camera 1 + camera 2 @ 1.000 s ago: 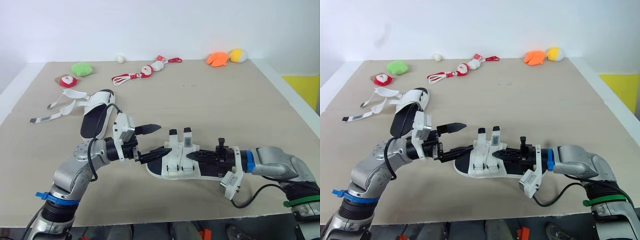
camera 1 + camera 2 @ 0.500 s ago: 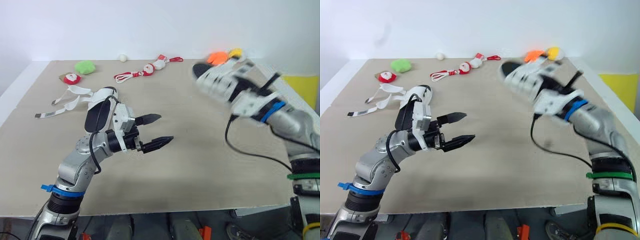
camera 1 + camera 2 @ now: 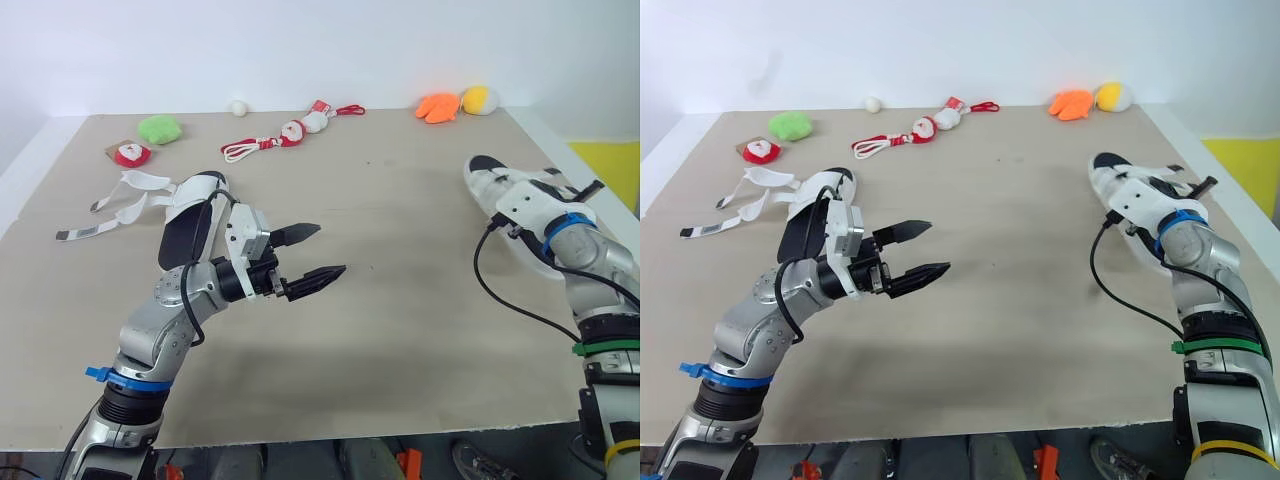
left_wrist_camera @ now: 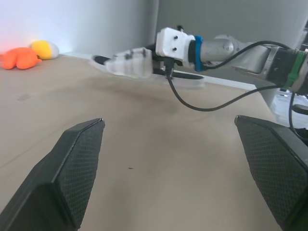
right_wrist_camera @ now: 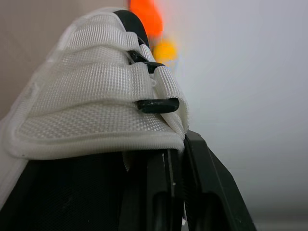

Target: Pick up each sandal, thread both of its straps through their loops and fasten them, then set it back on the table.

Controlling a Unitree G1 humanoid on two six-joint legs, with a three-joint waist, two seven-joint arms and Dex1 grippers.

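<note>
— What do the robot's arms look like?
— Both are silver-grey metal with rounded joints. The left arm, at eight o'clock, has a blue band near its base, a white camera block at the wrist, and a left gripper of two black, pointed, cross-hatched fingers.
— And the right arm?
— At four o'clock. It has a blue wrist band, a green band and a yellow band lower down, and a looping black cable.

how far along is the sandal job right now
Done, apparently: the first sandal has both straps through their black loops. In hand: the right pincer grips it at the table's right edge; whether it rests on the table is unclear. To do: the second sandal lies with loose straps spread out, and the left pincer hangs open, empty.
</note>
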